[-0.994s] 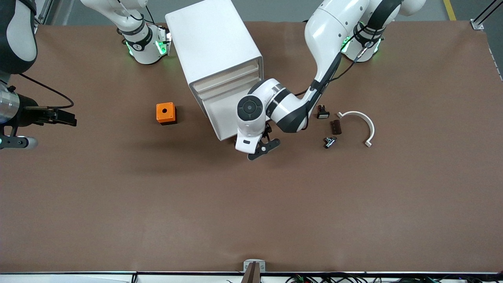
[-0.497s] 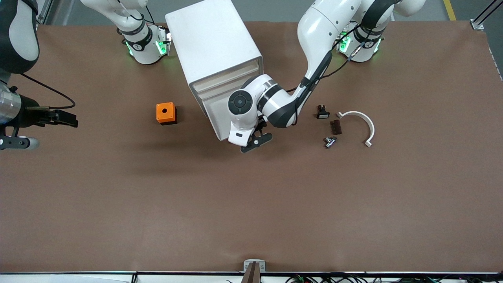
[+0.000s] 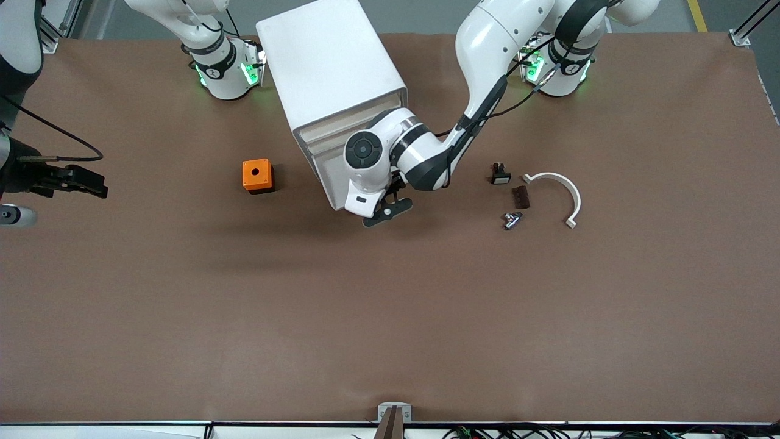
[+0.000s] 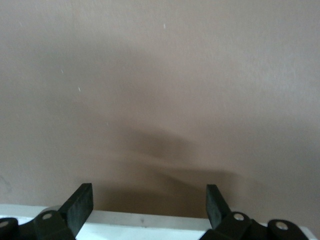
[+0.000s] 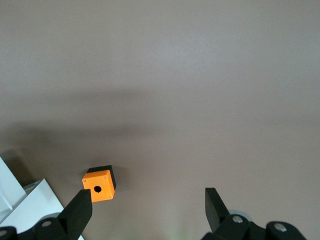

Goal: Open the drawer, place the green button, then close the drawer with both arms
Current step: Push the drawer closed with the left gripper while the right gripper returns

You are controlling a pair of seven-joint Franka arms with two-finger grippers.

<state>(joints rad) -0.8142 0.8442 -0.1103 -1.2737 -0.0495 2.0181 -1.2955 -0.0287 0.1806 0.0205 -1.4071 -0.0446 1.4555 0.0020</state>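
The white cabinet (image 3: 329, 67) stands near the robots' bases. Its lowest drawer (image 3: 332, 177) stands pulled out toward the front camera. My left gripper (image 3: 382, 214) is open at the drawer's front edge. In the left wrist view the drawer's white edge (image 4: 150, 222) lies between the spread fingers of the left gripper (image 4: 147, 194), which hold nothing. The button (image 3: 510, 219) lies on the table toward the left arm's end. My right gripper (image 3: 91, 184) waits, open and empty, over the table at the right arm's end; it also shows in the right wrist view (image 5: 147, 205).
An orange box with a hole (image 3: 257, 175) sits beside the cabinet toward the right arm's end and shows in the right wrist view (image 5: 99, 185). A black part with a white face (image 3: 501, 175), a small brown piece (image 3: 520, 196) and a white arc (image 3: 557, 189) lie by the button.
My left gripper has moved toward the cabinet and the right arm's end, up to the drawer's front edge. My right gripper has drifted a little toward the table's end.
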